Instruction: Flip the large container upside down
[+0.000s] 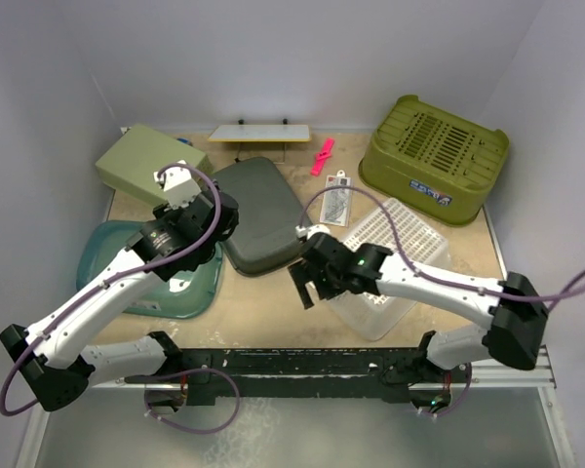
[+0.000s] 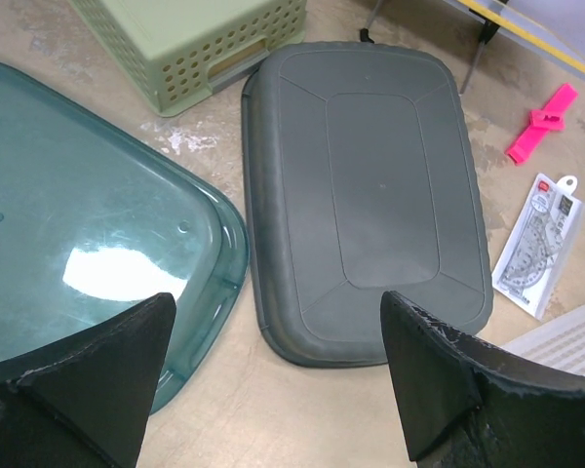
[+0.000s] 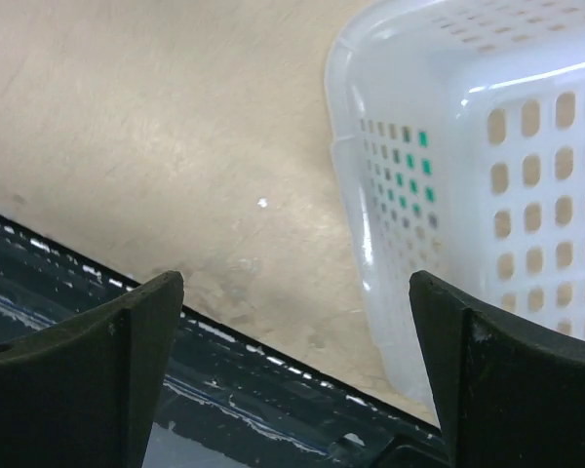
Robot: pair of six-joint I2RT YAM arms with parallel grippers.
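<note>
- Resting base-up at upper right: green tub (image 1: pixel 434 156), apparently flipped already.
- Hovering released and empty: left tool (image 2: pixel 276 302), right tool (image 3: pixel 294 283).
- Calling next only for pulling back.

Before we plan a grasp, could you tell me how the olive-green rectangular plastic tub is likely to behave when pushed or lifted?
The olive-green rectangular plastic tub looks moulded, with a slotted base, so it is probably light for its size yet fairly stiff. It rests wide opening down, slotted base up, so a push would likely slide it rather than tip it.
</note>
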